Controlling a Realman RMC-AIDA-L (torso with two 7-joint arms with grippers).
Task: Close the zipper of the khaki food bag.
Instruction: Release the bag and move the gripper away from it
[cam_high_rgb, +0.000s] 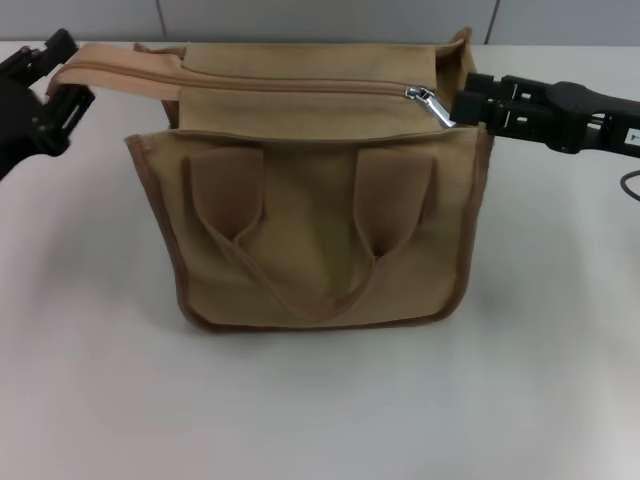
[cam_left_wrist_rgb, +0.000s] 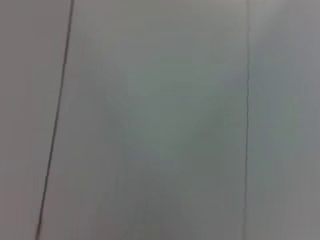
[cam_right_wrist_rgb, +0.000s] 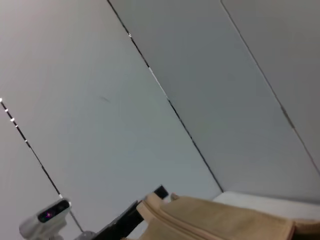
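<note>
The khaki food bag (cam_high_rgb: 320, 230) stands upright on the white table (cam_high_rgb: 320, 410), its two looped handles (cam_high_rgb: 310, 225) facing the robot. The zipper (cam_high_rgb: 250, 85) runs along the top panel, and its silver pull tab (cam_high_rgb: 428, 105) sits at the robot's right end of the line, so the track looks already drawn shut along most or all of its length.

The right gripper (cam_high_rgb: 462, 102) reaches in from the right and its black fingers meet the tab; they are wide open, not pinched on it. The left gripper (cam_high_rgb: 62, 100) is at the far left end of the top panel, where the zipper strip sticks out past the bag's body, and is opening around that strip to let it go. The left wrist view shows only a grey wall, and the right wrist view shows the bag's top edge (cam_right_wrist_rgb: 215, 217) from behind with a dark bit of the other arm beyond it.

To finish well, the robot should let the strip go without dragging it, and make any further pull on the tab in line with the track, not upward, which would tip the bag or cock the slider. If the tab has reached the end stop, more pulling would only drag the bag, so the pull should be gentle and stop at resistance
</note>
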